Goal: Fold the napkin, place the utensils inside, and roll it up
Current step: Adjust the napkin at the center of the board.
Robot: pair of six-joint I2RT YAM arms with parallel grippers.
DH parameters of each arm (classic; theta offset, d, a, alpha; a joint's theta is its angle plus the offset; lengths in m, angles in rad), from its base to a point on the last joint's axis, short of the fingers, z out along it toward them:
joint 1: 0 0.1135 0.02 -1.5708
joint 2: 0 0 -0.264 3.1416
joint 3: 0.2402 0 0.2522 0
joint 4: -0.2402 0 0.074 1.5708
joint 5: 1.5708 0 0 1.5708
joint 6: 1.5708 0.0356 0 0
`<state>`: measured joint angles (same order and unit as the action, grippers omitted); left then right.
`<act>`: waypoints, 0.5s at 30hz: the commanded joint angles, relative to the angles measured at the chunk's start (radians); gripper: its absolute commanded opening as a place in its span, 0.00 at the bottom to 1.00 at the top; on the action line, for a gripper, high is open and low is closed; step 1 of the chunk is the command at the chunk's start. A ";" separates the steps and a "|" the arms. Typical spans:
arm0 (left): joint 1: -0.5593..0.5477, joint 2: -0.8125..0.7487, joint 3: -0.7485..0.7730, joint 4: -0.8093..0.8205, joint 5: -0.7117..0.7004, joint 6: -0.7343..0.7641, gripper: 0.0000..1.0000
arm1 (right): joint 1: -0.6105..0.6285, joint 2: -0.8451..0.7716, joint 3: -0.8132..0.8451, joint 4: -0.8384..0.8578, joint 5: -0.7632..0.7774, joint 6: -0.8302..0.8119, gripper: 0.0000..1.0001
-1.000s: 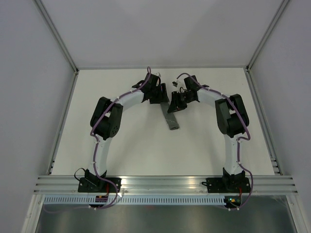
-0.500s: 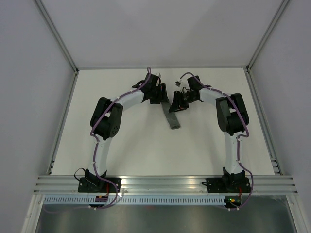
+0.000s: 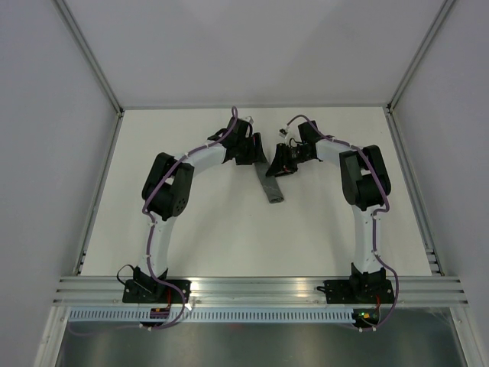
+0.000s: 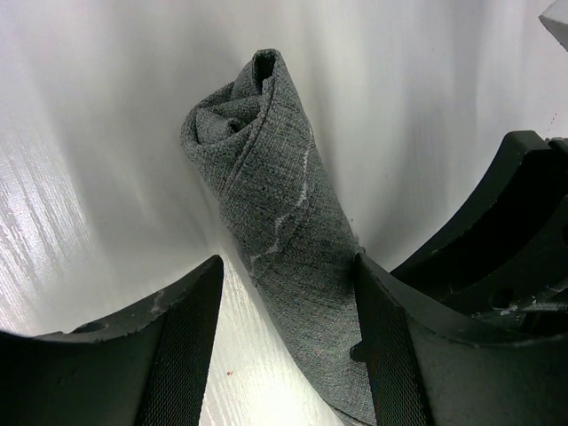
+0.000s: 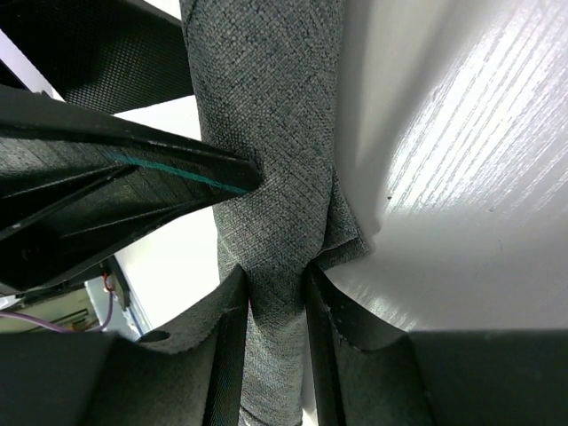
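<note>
**Colours & patterns, my view**

Napkin (image 4: 284,222): dark charcoal-grey, speckled woven texture, 1 thin pale stitched line along the roll. My left gripper (image 4: 286,266): matte black, fingers (image 4: 177,355) w/ fine cross-hatch on inner faces. Table (image 3: 214,229): off-white, faint streaky grain up close. My left arm (image 3: 164,195) & right arm (image 3: 365,183): black joints, white links, purple cables (image 3: 202,147). Walls (image 3: 46,153): pale grey. Near-edge rail (image 3: 260,287): silver.

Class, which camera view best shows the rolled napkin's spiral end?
Left wrist: the napkin lies close, with its coiled end in plain sight. Top external shows only a small grey strip between the arms. Right wrist shows close-up fabric, but no end.
</note>
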<state>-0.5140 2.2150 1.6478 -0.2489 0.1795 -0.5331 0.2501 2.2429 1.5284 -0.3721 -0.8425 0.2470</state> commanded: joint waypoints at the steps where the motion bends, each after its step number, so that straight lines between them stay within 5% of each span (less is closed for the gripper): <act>1: -0.001 0.005 0.030 -0.018 0.012 -0.001 0.65 | -0.011 0.072 -0.010 0.019 0.117 0.029 0.36; 15: -0.001 0.115 0.164 -0.154 -0.014 0.028 0.63 | -0.009 0.158 0.006 0.194 -0.029 0.236 0.37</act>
<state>-0.5129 2.2936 1.7657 -0.3332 0.1730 -0.5323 0.2379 2.3333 1.5421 -0.2237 -0.9894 0.4294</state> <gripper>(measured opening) 0.630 0.371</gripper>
